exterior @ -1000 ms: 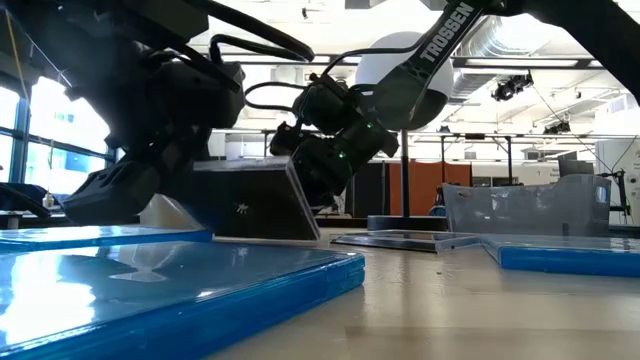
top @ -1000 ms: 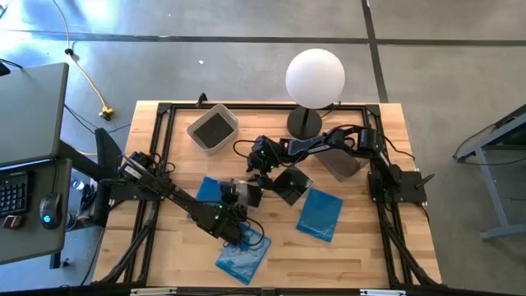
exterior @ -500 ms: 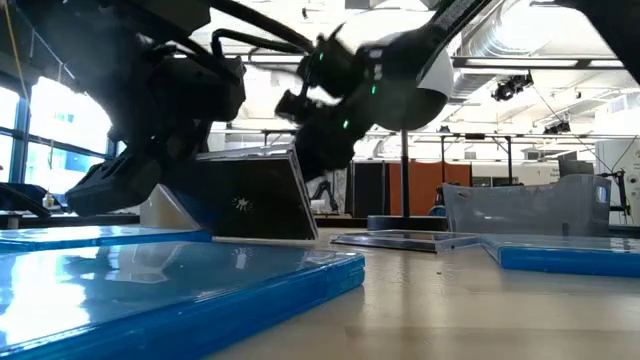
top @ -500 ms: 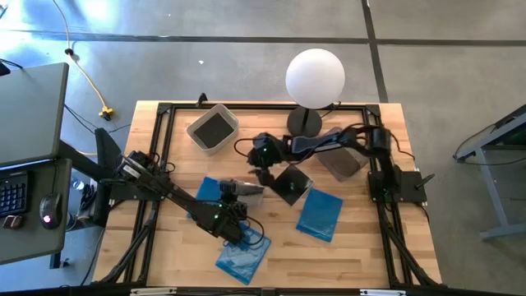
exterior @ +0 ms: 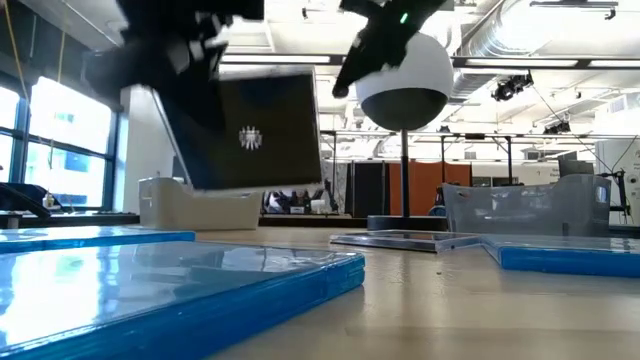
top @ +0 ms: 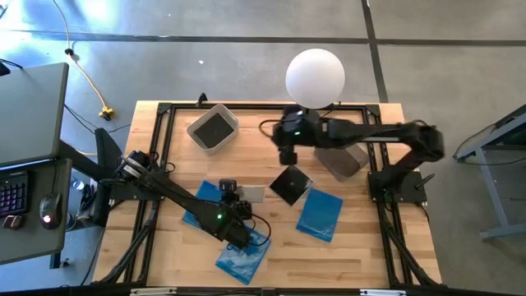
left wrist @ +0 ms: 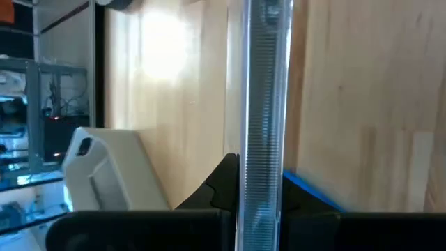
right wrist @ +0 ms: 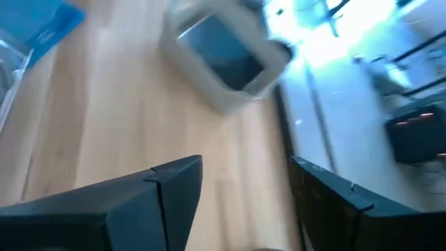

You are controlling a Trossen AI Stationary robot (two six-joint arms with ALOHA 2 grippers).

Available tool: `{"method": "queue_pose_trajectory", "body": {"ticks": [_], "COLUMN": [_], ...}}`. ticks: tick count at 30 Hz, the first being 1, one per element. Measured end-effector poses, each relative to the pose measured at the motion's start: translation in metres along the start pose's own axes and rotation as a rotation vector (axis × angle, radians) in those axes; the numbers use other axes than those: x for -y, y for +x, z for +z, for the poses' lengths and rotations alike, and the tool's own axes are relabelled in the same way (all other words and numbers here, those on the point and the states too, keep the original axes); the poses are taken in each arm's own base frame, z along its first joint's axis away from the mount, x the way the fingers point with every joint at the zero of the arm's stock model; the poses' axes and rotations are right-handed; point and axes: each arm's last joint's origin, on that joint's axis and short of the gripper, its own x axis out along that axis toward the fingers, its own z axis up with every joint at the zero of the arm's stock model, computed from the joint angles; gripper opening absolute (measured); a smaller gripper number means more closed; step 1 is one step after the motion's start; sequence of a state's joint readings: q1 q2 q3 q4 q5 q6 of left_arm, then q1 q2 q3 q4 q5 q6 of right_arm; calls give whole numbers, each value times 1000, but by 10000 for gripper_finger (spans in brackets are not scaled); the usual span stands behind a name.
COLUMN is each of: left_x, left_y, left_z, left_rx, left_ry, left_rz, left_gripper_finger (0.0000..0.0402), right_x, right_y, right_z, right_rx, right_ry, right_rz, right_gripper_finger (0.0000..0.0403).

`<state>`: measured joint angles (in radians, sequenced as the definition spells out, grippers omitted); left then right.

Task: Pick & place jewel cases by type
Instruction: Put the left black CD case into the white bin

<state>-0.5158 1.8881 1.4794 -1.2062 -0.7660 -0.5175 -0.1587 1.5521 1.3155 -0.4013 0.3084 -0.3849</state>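
Above the surface [top: 362, 247], left tool [top: 233, 195] pinches a black jewel case [exterior: 255, 130] by its edge: light, stiff, slippery, crackable; right tool [top: 288, 156] gapes wide

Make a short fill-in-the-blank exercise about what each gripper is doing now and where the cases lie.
1. The left gripper is shut on a ____ jewel case, lifted off the table.
2. The right gripper is open and holds ____.
3. The case lying flat nearest the low camera is ____ in colour.

Missing words: black; nothing; blue
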Motion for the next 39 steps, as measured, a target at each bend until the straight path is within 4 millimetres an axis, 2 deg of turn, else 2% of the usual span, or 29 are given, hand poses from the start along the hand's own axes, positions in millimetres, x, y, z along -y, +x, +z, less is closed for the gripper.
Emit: {"method": "queue_pose_trajectory", "body": {"ticks": [3, 7, 9, 12, 15, 18, 23, 27, 30, 33, 39], "left_x": [-16, -44, -57, -85, -116, -156, -219, -257, -274, -282, -285], "left_y": [-3, 0, 5, 4, 1, -7, -18, -20, -18, -6, 38], "left_z": [1, -8, -9, -14, -20, -31, -63, -90, -106, -116, -126], "left_rx": [-69, -205, -212, -242, -230, -206, -202, -223, -195, -168, -103], "left_ry": [-9, -22, -53, -72, -142, -234, -401, -598, -727, -785, -760], "left_rz": [45, 162, 159, 148, 143, 159, 151, 112, 85, 10, -188], "left_gripper_finger": [19, 19, 19, 19, 19, 19, 19, 19, 19, 19, 19], "right_x": [10, 19, 21, 18, 13, 6, -6, -18, -28, -39, -51], "right_y": [-32, -68, -80, -87, -85, -75, -58, -50, -43, -35, -27], "right_z": [6, 11, 10, 4, -4, -14, -27, -34, -41, -52, -69], "right_rx": [58, 161, 194, 211, 191, 148, 141, 193, 253, 302, 388], "right_ry": [51, 156, 159, 150, 140, 128, 180, 202, 204, 213, 196], "right_rz": [-38, -34, -26, 10, 47, 56, 77, 62, 71, 67, 43], "right_gripper_finger": [208, 208, 208, 208, 208, 208, 208, 208, 208, 208, 208]}}
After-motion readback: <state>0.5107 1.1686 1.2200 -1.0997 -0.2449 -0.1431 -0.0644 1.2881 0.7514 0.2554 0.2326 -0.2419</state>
